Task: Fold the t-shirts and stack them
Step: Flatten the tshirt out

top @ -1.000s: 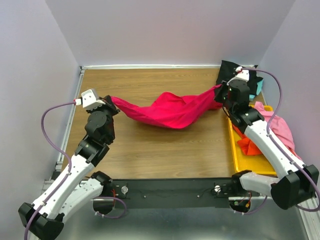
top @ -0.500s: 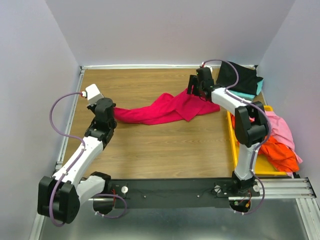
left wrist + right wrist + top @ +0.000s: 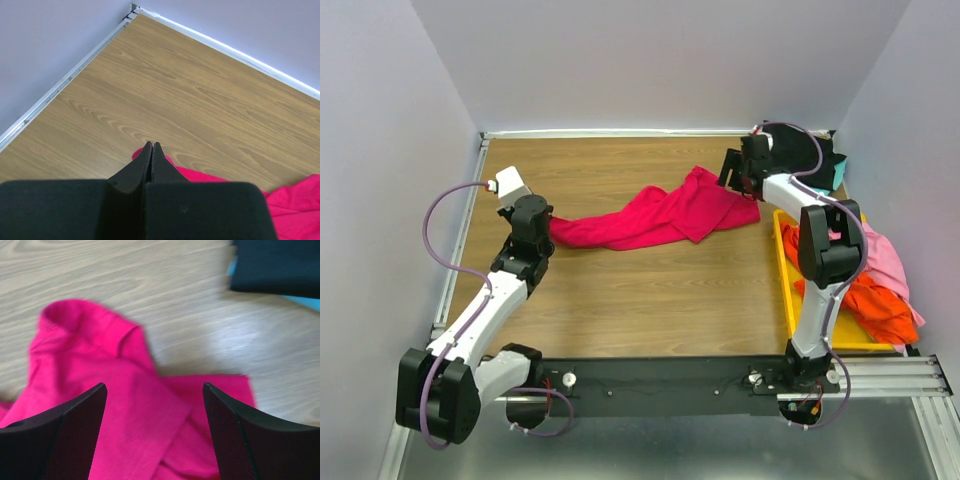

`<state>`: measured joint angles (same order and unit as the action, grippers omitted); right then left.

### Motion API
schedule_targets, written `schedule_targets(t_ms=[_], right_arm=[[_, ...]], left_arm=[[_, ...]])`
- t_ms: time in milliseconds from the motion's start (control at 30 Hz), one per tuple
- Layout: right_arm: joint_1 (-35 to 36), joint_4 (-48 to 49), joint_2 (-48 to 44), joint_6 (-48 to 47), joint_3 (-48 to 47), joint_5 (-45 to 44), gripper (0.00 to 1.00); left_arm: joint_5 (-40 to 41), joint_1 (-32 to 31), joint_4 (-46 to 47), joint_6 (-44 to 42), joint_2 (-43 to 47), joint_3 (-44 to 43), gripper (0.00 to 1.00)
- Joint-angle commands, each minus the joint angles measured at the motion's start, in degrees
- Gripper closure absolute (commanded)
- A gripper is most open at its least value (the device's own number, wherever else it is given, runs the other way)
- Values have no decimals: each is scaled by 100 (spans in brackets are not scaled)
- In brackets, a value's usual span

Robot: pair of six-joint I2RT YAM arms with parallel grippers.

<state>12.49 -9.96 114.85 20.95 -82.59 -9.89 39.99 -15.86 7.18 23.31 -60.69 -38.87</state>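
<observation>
A second ago we saw the crimson t-shirt (image 3: 655, 215) slung in the air between both hands. Now it lies slack on the surface (image 3: 620, 290), left of the yellow bin (image 3: 788, 290). The right hand (image 3: 730, 172) has let go of it, while the left hand (image 3: 544, 222) stays clamped on the shirt's end farthest from the bin.

From above we take in the black t-shirt (image 3: 810, 160) beyond the bin, and the pink t-shirt (image 3: 885, 255) and orange t-shirt (image 3: 868, 300) in it. Only the right wrist view shows the right hand's fingers (image 3: 75, 430) spread wide and gripping nothing, with the crimson shirt's bin-side end lying beneath them. The left wrist view shows the left hand's fingers (image 3: 145, 160) pressed together, crimson cloth at their tips.
</observation>
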Motion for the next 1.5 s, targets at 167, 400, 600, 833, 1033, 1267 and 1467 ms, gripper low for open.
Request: schedule_targets(t_ms=[167,400,600,833,1033,1267,1467], right_arm=[[-282,178,275,32,278,409,18],[-282,205,266,-3,366,637,34],[-291,231,187,-38,384,558,43],[-291,231,47,-56,480,471,50],[-282,240,-225,-73,612,348,54],[-291,249,-419,-56,717,269,62],[-291,275,-481,-73,735,277,71]], left_arm=[[-149,21,108,-46,145,-6,100],[-219,21,134,-37,57,-15,100],[-211,21,143,-37,39,-15,100],[-193,21,135,-46,74,-6,100],[-193,30,126,-46,57,-6,100],[-211,21,117,-55,83,11,100],[-211,21,117,-55,66,11,100]])
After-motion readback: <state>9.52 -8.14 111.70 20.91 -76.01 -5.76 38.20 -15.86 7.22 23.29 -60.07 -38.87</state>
